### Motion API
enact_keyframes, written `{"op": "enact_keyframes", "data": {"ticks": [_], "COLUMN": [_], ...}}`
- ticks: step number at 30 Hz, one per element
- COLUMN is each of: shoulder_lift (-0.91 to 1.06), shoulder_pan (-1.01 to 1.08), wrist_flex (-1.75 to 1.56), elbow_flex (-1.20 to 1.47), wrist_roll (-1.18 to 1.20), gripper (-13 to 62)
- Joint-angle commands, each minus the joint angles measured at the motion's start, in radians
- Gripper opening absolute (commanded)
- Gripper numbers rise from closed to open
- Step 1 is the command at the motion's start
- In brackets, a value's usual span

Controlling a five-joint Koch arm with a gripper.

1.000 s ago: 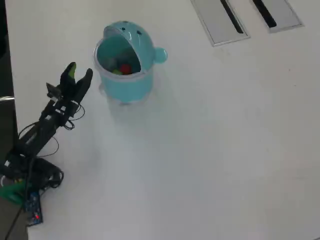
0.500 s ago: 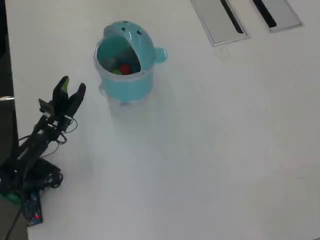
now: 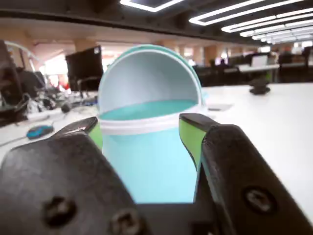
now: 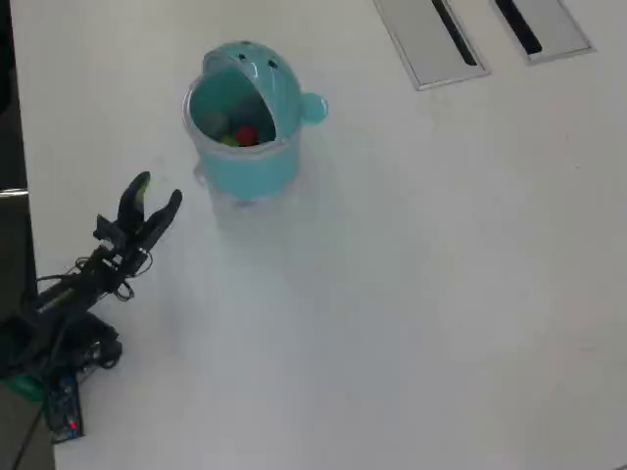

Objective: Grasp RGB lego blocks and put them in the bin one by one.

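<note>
We see the gripper [image 4: 157,191] at about 9 o'clock on the white table [image 4: 411,274] in the overhead view, well apart from the bin [image 4: 243,122], which sits at about 11 o'clock. The jaws stand spread in a clear V with nothing between them. We note green pads on the fingertips [image 4: 141,182]. The arm [image 4: 83,274] runs back toward the 8 o'clock corner, where cables and a small board [image 4: 65,409] lie.

In the wrist view the gripper [image 3: 142,129] frames the bin [image 3: 146,161] straight ahead; the two black jaws with green inner pads [image 3: 188,137] are parted and empty, and the bin's domed hood [image 3: 146,73] rises behind its open mouth.

Overhead, the bin stands upright, side fin [image 4: 313,108] pointing to 3 o'clock, two dot eyes on the hood. Inside it we see a red block [image 4: 246,134] and a green block [image 4: 228,140] touching or nearly so. We cannot make out a blue block. Two grey slotted panels [image 4: 431,39] lie at about 1 o'clock on the table.
</note>
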Motion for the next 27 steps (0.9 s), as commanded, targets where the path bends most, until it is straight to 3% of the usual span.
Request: {"op": "enact_keyframes", "data": {"ticks": [1, 15, 27], "shoulder_lift": [0.077, 0.074, 0.072], "shoulder_pan": [0.054, 0.344, 0.419], "wrist_flex": [-0.152, -0.345, -0.465], "elbow_flex": [-0.023, 0.224, 0.419], "wrist_roll": [0.066, 0.580, 0.822], "gripper": [29.4, 29.4, 29.3]}}
